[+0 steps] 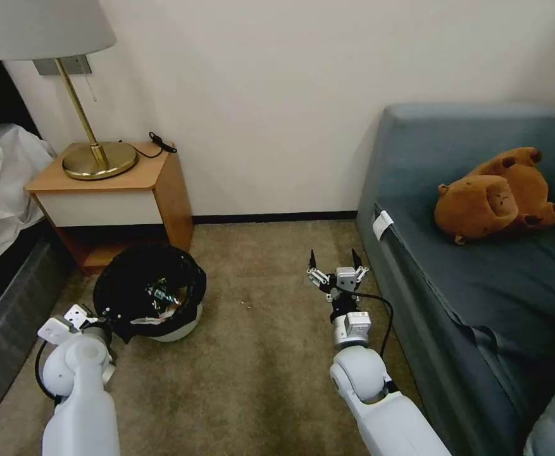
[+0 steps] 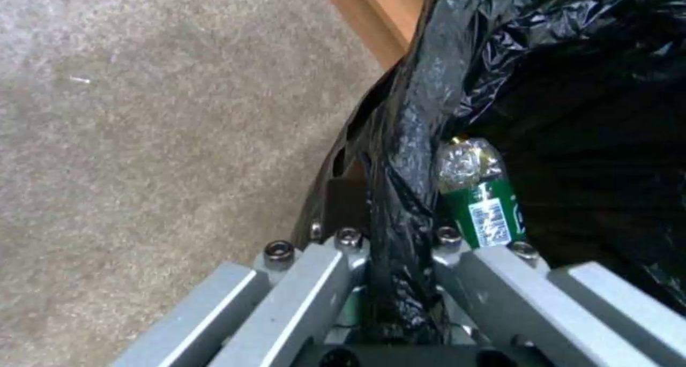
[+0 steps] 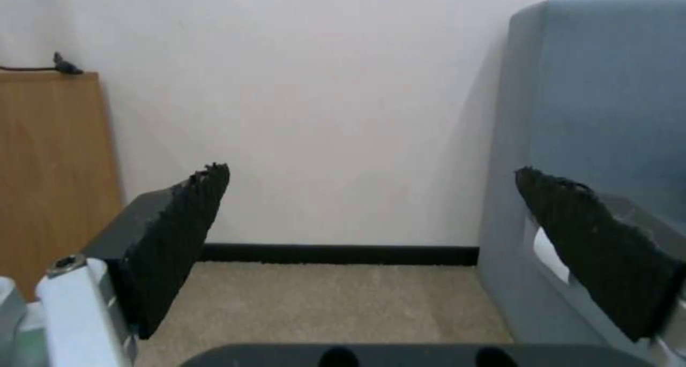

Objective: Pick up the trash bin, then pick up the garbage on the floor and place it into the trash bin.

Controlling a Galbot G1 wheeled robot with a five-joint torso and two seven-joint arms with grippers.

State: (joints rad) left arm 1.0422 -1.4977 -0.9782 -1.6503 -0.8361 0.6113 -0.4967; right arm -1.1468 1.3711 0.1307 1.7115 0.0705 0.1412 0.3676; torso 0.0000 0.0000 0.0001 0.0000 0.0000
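Observation:
The trash bin (image 1: 185, 326), white with a black bag liner, stands tilted on the carpet beside the nightstand. My left gripper (image 1: 102, 321) is shut on its near rim; in the left wrist view the liner's edge (image 2: 400, 158) is pinched in the left gripper (image 2: 392, 237). Inside the trash bin (image 2: 586, 88) lies garbage: a clear bottle with a green label (image 2: 480, 198). In the head view the garbage (image 1: 159, 297) shows as a few small items in the bag. My right gripper (image 1: 335, 257) hovers open and empty above the carpet, and the right gripper (image 3: 372, 172) faces the wall.
A wooden nightstand (image 1: 157, 183) with a brass lamp (image 1: 98, 158) stands behind the bin, and a bed (image 1: 2, 190) lies on the left. A blue-grey sofa (image 1: 454, 278) with a brown plush toy (image 1: 498, 196) lines the right. Open carpet (image 1: 258, 342) lies between.

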